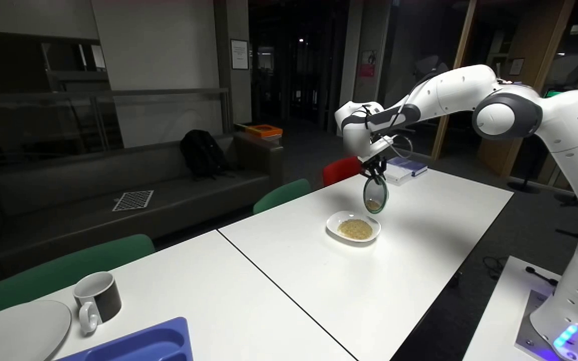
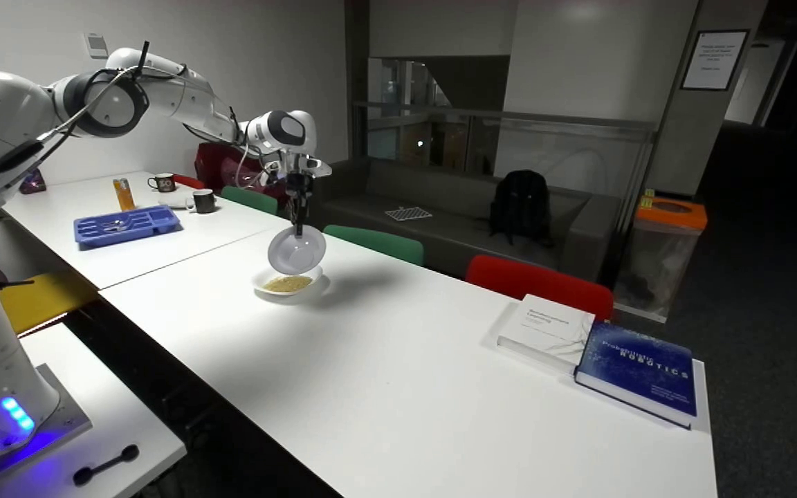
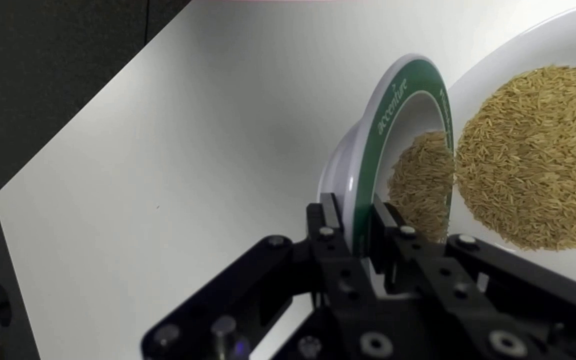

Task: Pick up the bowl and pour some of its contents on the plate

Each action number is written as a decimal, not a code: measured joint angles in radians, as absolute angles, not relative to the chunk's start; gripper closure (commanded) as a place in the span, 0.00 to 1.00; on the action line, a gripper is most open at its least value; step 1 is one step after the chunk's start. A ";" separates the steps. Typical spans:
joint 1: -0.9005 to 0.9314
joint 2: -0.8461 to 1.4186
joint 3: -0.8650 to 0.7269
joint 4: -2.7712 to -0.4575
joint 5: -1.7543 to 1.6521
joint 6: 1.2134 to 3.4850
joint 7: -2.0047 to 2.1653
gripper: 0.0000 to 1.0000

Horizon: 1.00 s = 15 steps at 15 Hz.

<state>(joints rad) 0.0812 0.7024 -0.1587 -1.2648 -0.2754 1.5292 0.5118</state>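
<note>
My gripper [image 3: 356,221] is shut on the rim of the bowl [image 3: 380,117], one finger on its outside and one inside. The bowl is white with a green band and is tipped steeply on edge, held above the table in both exterior views. A heap of tan grains, part of the contents [image 3: 420,175], lies against the bowl's low side. Right beside and below that lip is the white plate [image 1: 334,226], which bears a broad patch of the same grains [image 1: 356,229]. In an exterior view the bowl's underside [image 2: 296,252] faces the camera and covers part of the plate [image 2: 261,282].
Two books, one white [image 2: 547,328] and one blue [image 2: 637,373], lie at one table end. Toward the opposite end are a blue tray [image 2: 126,225], a mug [image 1: 99,301] and a large pale dish [image 1: 18,328]. Green and red chairs line the far edge.
</note>
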 measured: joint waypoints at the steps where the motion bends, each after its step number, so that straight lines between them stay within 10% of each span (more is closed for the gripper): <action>1: 0.081 0.702 -0.159 -1.259 -0.275 1.528 0.512 0.96; 15: 0.137 0.703 -0.156 -1.219 -0.277 1.523 0.512 0.96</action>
<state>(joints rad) 0.1372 0.7026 -0.1556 -1.2191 -0.2766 1.5231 0.5119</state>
